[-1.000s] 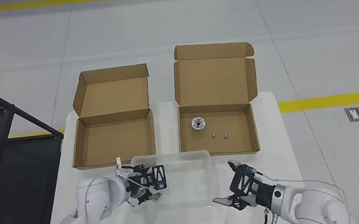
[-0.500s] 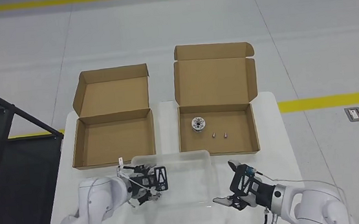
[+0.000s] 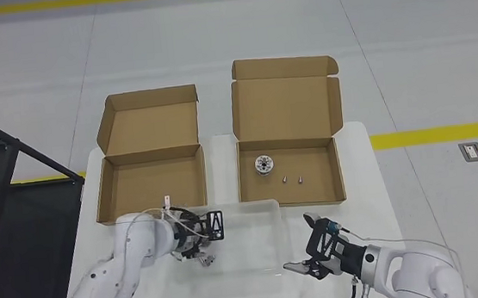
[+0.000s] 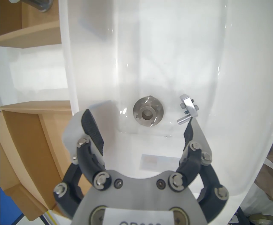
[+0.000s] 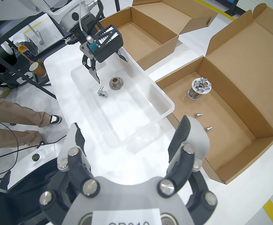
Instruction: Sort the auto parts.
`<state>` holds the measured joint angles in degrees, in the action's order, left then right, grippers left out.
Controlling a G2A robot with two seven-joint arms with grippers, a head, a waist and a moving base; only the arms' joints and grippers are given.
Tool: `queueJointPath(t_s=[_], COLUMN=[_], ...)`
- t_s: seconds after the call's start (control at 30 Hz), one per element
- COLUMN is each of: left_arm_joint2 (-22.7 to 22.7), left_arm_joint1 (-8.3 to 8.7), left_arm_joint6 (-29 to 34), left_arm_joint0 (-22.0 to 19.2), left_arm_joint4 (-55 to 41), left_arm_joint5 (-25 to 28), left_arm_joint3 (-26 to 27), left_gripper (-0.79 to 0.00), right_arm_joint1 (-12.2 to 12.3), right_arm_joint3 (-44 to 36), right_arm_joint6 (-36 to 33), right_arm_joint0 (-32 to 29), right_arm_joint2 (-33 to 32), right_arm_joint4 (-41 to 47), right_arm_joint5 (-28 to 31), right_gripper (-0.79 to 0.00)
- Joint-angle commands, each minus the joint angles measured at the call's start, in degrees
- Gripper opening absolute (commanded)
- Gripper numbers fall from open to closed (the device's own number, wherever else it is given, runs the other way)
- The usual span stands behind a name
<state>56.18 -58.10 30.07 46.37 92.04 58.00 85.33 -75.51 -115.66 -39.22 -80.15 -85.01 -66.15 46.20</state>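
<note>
A clear plastic tray (image 3: 245,207) lies at the table's front. In it rest a round flanged metal part (image 4: 148,114) (image 5: 115,83) and a small silver bracket (image 4: 187,108) (image 5: 102,92). My left gripper (image 4: 140,125) (image 5: 111,69) (image 3: 198,246) hangs open just above these two, one finger on each side of the round part, touching neither. My right gripper (image 5: 130,132) (image 3: 300,267) stands open and empty off the tray's right end, near the table's front edge.
Two open cardboard boxes stand behind the tray. The left box (image 3: 150,188) holds nothing. The right box (image 3: 312,189) holds a cylindrical metal part (image 5: 199,88) and two small bolts (image 5: 198,115). A black frame (image 3: 14,153) stands left of the table.
My left gripper has shifted a little toward the tray's back edge and slightly right, staying open. The right arm has not moved.
</note>
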Motion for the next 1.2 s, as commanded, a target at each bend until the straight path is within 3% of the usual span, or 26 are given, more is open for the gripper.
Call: queueJointPath(t_s=[0.0,0.17,0.37,0.53,0.77,0.8,1.17], left_arm_joint2=[-1.43,-5.24,-8.33,-10.07,-11.87,-12.03,-14.29], left_arm_joint1=[0.23,0.88,1.95,2.36,2.21,2.11,0.50], left_arm_joint6=[0.75,2.26,3.81,4.69,4.00,3.93,1.95], left_arm_joint0=[-1.16,-3.78,-5.84,-7.16,-9.09,-9.32,-11.67], left_arm_joint4=[-1.58,-5.53,-8.49,-9.55,-11.05,-10.96,-10.22], left_arm_joint5=[0.00,0.00,0.00,0.00,0.00,-0.03,-0.69], left_arm_joint3=[-0.82,-2.16,-2.90,-4.55,-7.72,-8.17,-12.31], left_gripper=[-0.040,-0.249,-0.274,-0.231,-0.336,-0.394,-0.419], right_arm_joint1=[0.00,0.00,0.00,0.00,0.00,0.00,0.00], right_arm_joint3=[0.00,0.00,0.00,0.00,0.00,0.00,0.00], right_arm_joint6=[0.00,0.00,0.00,0.00,0.00,0.00,0.00], right_arm_joint0=[0.00,0.00,0.00,0.00,0.00,0.00,0.00], right_arm_joint2=[0.00,0.00,0.00,0.00,0.00,0.00,0.00], right_arm_joint4=[0.00,0.00,0.00,0.00,0.00,0.00,0.00], right_arm_joint5=[0.00,0.00,0.00,0.00,0.00,0.00,0.00], right_gripper=[0.000,0.000,0.000,0.000,0.000,0.000,0.000])
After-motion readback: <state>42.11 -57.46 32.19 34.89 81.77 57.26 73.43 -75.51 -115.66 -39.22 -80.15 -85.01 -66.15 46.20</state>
